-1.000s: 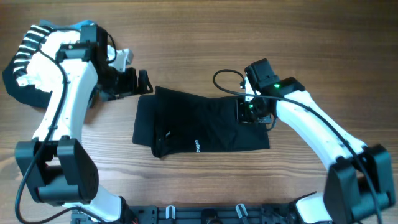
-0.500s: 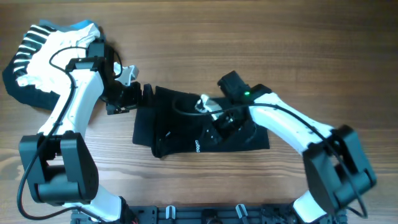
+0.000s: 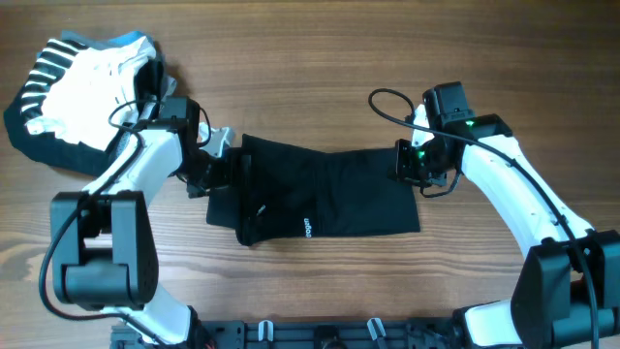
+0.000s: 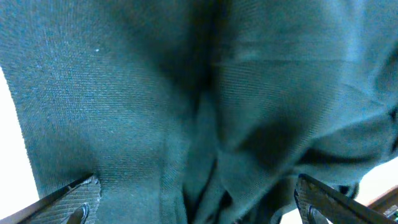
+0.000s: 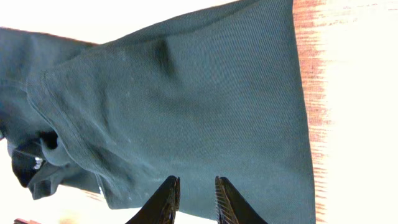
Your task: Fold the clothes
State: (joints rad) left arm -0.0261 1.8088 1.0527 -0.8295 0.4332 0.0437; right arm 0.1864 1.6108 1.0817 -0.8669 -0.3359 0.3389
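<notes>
The clothes, a black T-shirt [image 3: 320,194], lie folded into a wide band at the table's middle, with a small white label mark [image 3: 304,228] near the front edge. My left gripper [image 3: 235,167] is low on the shirt's left end. In the left wrist view its jaws stand wide open [image 4: 199,202] and crumpled dark fabric [image 4: 186,93] fills the space between them. My right gripper [image 3: 402,163] is at the shirt's back right corner. The right wrist view shows its fingers [image 5: 166,198] a narrow gap apart over smooth cloth [image 5: 205,106], gripping nothing.
A white garment [image 3: 87,87] lies heaped on a black-and-white striped one [image 3: 39,76] at the back left, close behind my left arm. Bare wood table [image 3: 504,78] surrounds the shirt. A dark rack [image 3: 320,334] runs along the front edge.
My right gripper swept in over the shirt's middle, then drew back to the right corner and parted its jaws. My left gripper moved right and down onto the shirt's left end.
</notes>
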